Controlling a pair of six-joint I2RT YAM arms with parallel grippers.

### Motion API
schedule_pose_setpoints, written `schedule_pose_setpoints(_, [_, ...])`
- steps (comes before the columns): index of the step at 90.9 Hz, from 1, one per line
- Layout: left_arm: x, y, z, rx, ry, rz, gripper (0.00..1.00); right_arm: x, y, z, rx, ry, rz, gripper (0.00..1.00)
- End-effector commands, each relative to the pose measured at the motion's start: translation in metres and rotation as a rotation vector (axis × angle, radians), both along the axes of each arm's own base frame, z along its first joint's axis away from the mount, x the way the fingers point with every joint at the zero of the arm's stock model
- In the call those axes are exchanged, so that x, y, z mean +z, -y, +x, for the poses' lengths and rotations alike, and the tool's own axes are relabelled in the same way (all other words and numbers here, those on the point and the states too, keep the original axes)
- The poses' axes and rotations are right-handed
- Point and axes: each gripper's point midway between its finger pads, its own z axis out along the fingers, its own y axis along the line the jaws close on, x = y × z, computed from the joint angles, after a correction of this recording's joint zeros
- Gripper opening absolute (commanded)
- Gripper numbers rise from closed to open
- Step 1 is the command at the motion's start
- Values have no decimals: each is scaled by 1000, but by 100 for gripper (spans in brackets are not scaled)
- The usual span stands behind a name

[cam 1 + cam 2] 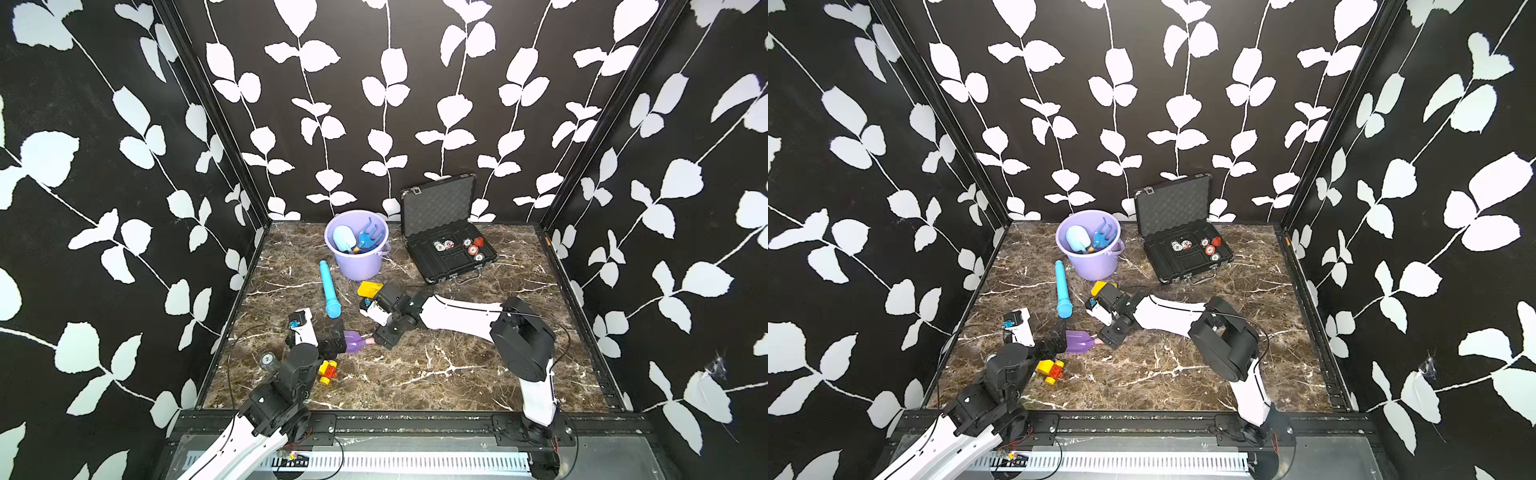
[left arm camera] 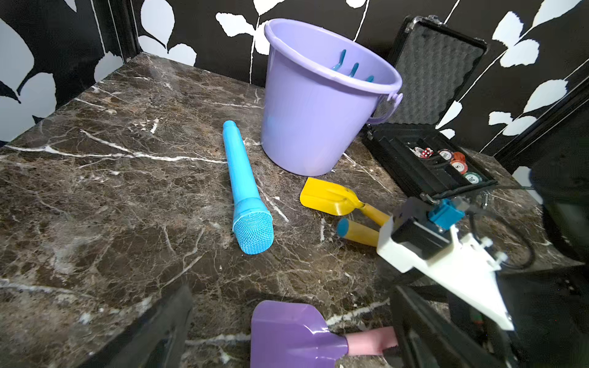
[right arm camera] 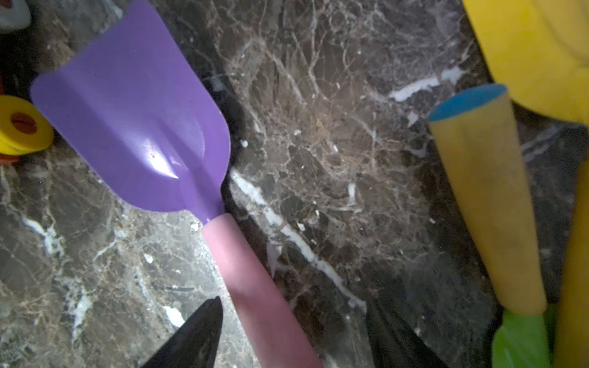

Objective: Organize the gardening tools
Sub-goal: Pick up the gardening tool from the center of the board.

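Straddling the purple spade (image 3: 134, 121) at its pink handle (image 3: 255, 280), jaws parted
The right gripper (image 3: 293, 302) has one jaw each side of the handle, open and gripping nothing. The spade lies flat on the surface (image 1: 436, 365), left of centre, its blade toward the left gripper (image 1: 336, 340), whose jaws gape wide and empty. A yellow spade (image 2: 325, 196) lies beside the far purple bucket (image 1: 359, 266), which holds a blue fork (image 1: 369, 237).

Even bright light, wide-angle bending at edges, glare on purple spade (image 3: 165, 153), right wrist view blurred
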Motion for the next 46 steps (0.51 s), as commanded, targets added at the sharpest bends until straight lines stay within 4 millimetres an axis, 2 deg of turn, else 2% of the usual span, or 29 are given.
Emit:
schedule_pose_setpoints(1, [-5, -1, 0, 10, -12, 7, 99, -2, -5, -5, 30, -3, -18, 73])
schedule_pose_setpoints(26, [-8, -2, 0, 14, -18, 9, 99, -13, 3, -14, 39, 2, -94, 68])
schedule_pose_setpoints(46, [-9, -3, 0, 20, -18, 5, 99, -18, 8, -25, 47, 0, -137, 58])
